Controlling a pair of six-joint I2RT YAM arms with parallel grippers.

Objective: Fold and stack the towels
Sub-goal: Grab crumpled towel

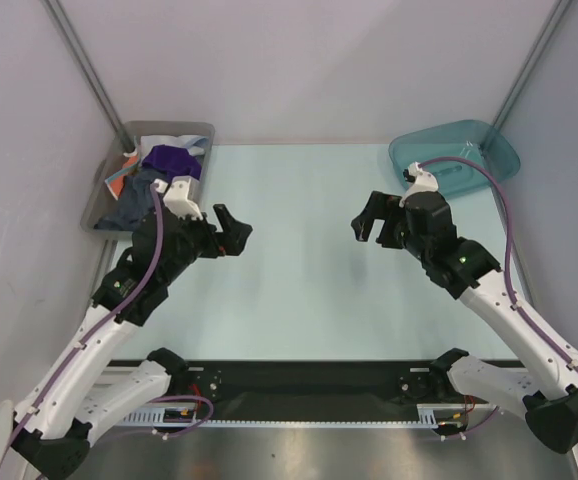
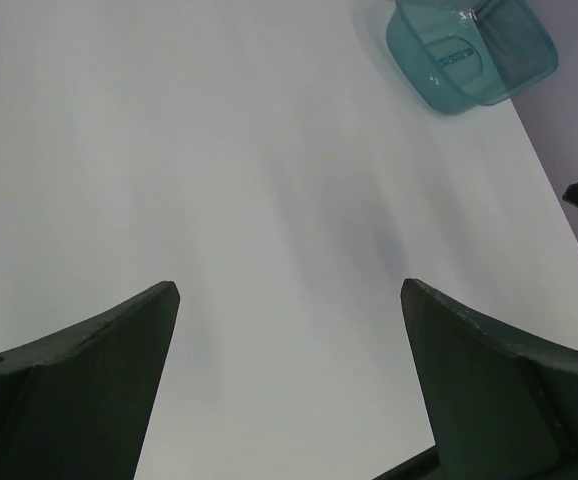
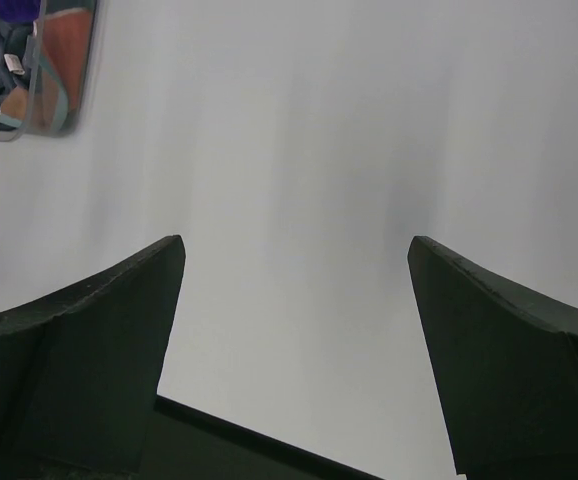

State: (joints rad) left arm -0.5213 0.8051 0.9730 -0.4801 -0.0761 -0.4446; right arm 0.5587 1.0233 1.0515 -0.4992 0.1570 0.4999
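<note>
The towels lie heaped in the grey bin (image 1: 201, 132) at the far left: a deep purple one (image 1: 172, 160) on top, a dark grey-blue one (image 1: 129, 205), an orange-red one (image 1: 121, 173) and a pale one (image 1: 164, 142). The right wrist view shows a corner of that bin (image 3: 59, 122) with the orange-red cloth (image 3: 65, 50). My left gripper (image 1: 232, 232) is open and empty over the bare table, right of the bin. My right gripper (image 1: 365, 222) is open and empty, facing it across the middle. Both show open jaws in their wrist views, the left gripper (image 2: 289, 290) and the right gripper (image 3: 295, 245).
A teal translucent bin (image 1: 469, 145) stands at the far right corner; it also shows in the left wrist view (image 2: 439, 85). Grey walls and slanted metal posts enclose the pale table (image 1: 299, 290). The arm bases sit on a black rail at the near edge.
</note>
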